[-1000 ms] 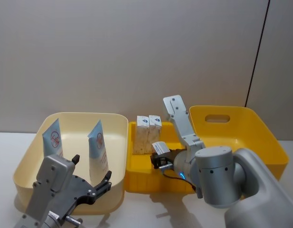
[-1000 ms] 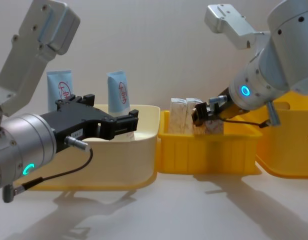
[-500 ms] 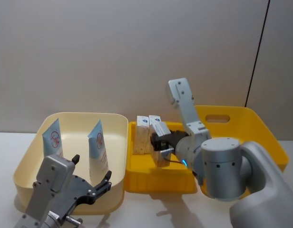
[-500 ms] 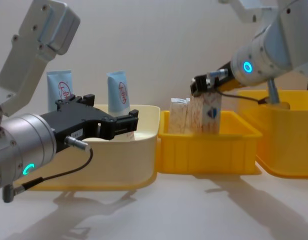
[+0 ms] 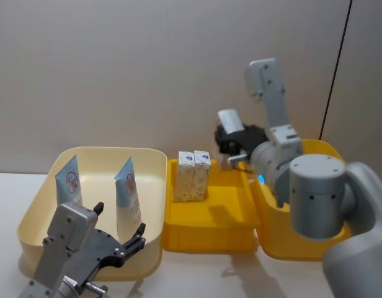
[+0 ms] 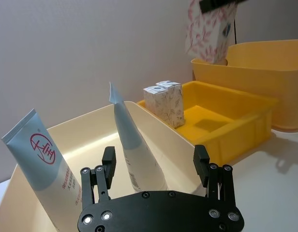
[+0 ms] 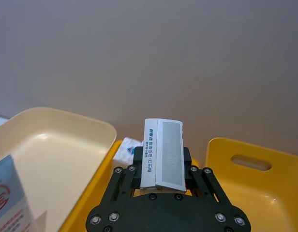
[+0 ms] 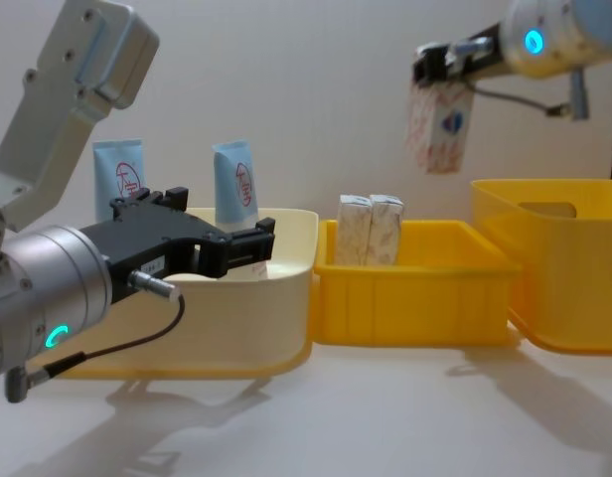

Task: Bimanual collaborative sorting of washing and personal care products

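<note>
- Yellow bin (image 8: pixel 554 298): one is set at the right, just beside the tray.
- Cream bin (image 5: pixel 110 149): one is set at the left, touching the tray's left side. Both tubes are held in it.
- Tray (image 5: pixel 209 239): one, yellow, is placed between the two bins.
- Left gripper (image 6: pixel 155 157): it is held low at the cream bin's near edge and pointed toward the tubes. Its fingers are spread wide, with nothing between them.
- Right gripper (image 8: pixel 440 68): it is raised high above the tray's right end, and its fingers are closed on the top of one carton.
- Tubes (image 5: pixel 69 180) (image 5: pixel 128 191): two are counted. Each is stood with its long axis nearly upright, broad crimped end up, at a slight lean.
- Cartons: three are counted. Two (image 5: pixel 186 177) (image 5: pixel 201 176) are stood upright and touching at the tray's rear left. The third carton (image 8: pixel 437 129) is hung long axis vertical, slightly tilted, well clear of the tray below.
</note>
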